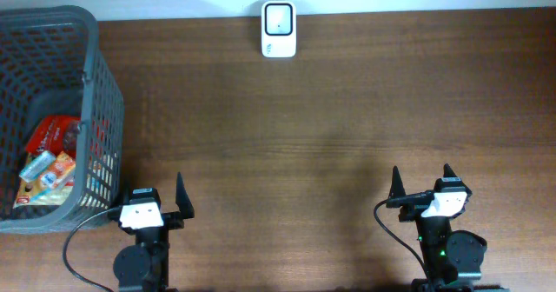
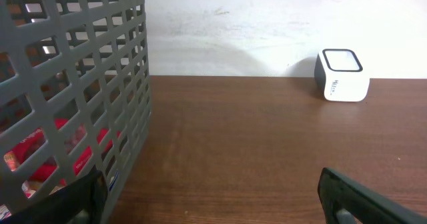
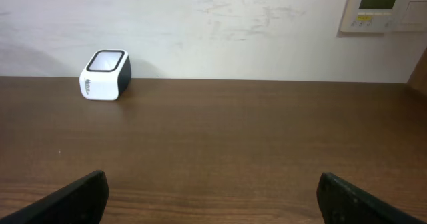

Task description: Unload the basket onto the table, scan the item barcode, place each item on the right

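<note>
Several packaged items lie in the grey mesh basket (image 1: 94, 83) at the table's left: a red packet (image 1: 54, 134) and orange and yellow packets (image 1: 48, 175). No barcode shows on them. The left wrist view shows the red packet (image 2: 40, 159) through the basket wall (image 2: 80, 84). A white scanner (image 1: 279, 29) with a dark window stands at the far edge, middle; both wrist views show the scanner (image 2: 341, 75) (image 3: 105, 75). My left gripper (image 1: 155, 196) (image 2: 213, 207) stands open beside the basket's near right corner, holding nothing. My right gripper (image 1: 422, 181) (image 3: 213, 204) stands open over bare wood at the near right.
The brown wooden table (image 1: 330, 127) runs back to a white wall (image 3: 220, 31). A wall panel (image 3: 383, 7) hangs at the upper right of the right wrist view. The basket wall stands close to my left gripper's left finger (image 2: 83, 197).
</note>
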Controlling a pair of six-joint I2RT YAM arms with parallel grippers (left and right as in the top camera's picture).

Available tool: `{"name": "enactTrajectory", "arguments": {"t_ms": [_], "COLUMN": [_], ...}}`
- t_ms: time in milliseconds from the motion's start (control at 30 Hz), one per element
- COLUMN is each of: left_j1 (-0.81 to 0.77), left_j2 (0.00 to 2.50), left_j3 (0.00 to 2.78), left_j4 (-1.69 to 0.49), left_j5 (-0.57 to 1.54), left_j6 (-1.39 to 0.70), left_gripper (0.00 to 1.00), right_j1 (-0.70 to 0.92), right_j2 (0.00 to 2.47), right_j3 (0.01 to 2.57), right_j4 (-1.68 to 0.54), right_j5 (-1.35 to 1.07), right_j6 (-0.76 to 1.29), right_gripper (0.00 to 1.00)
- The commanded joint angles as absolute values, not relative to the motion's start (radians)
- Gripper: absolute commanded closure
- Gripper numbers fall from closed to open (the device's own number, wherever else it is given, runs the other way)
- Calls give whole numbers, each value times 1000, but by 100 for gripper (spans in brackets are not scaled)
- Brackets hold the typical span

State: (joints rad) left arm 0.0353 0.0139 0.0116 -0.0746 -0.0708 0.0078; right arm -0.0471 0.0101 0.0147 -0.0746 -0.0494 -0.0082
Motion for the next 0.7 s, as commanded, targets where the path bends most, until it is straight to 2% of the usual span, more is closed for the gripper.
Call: {"name": "enactTrajectory", "arguments": {"t_ms": [0,667], "left_j1": [40,40], "left_j2": [5,5], "left_j3": [9,9], "left_j4": [-80,-56], "left_j5": [-65,-45], "left_j6": [23,23], "left_gripper": [1,1], "right_j1": [-53,-53], "right_j2": [4,4], "right_j3": [6,6], "right_j4": [-75,-75], "right_j5": [-55,-55], "right_j6": [-15,-15], "right_gripper": [1,1]}}
